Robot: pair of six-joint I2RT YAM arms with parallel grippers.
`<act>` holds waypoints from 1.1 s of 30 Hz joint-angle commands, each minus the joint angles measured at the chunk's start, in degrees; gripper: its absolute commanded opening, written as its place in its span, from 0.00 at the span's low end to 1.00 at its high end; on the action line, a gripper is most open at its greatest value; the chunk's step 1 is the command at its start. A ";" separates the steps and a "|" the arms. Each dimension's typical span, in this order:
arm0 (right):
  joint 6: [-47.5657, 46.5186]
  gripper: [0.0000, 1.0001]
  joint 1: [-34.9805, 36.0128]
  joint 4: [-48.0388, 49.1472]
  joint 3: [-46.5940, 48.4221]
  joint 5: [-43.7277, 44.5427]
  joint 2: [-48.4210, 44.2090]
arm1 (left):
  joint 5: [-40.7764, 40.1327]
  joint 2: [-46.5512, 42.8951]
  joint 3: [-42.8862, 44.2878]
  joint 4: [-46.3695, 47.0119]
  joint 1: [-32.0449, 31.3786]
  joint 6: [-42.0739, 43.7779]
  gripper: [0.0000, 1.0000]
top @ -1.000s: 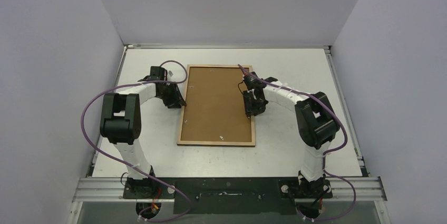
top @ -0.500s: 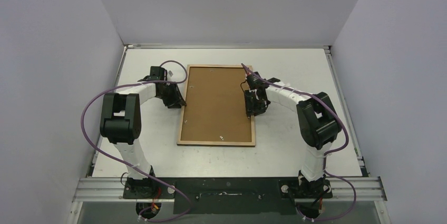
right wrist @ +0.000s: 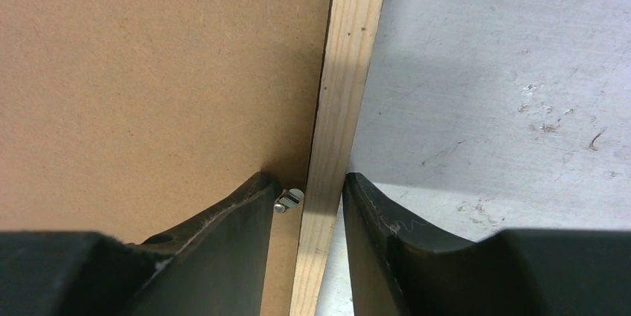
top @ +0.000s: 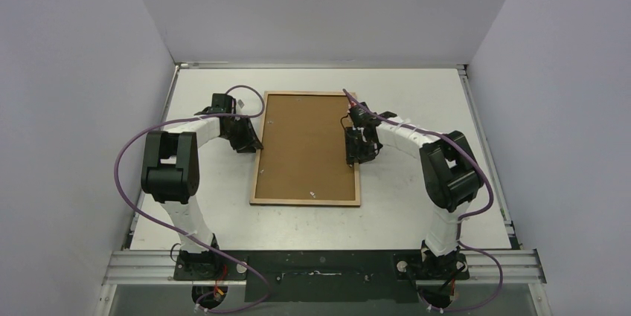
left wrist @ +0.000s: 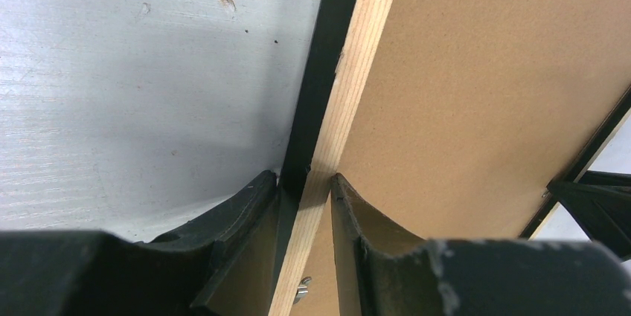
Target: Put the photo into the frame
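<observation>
A scuffed white bench (top: 417, 204) between pale grey walls (top: 74, 71) carries the frame (top: 305, 201). The left hand (left wrist: 303, 178) clamps its rim. The right hand (right wrist: 311, 182) straddles the opposite rim, slack.

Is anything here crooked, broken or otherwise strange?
Nothing stands out. The frame lies back side up, its brown backing board seated inside the rim. The left gripper and right gripper each straddle a long side. The table only shows small scuffs. No photo is visible.
</observation>
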 commanded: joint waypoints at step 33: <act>-12.55 0.22 -1.71 6.46 -8.43 -9.10 -3.01 | -0.42 1.62 0.23 0.29 0.09 0.47 0.29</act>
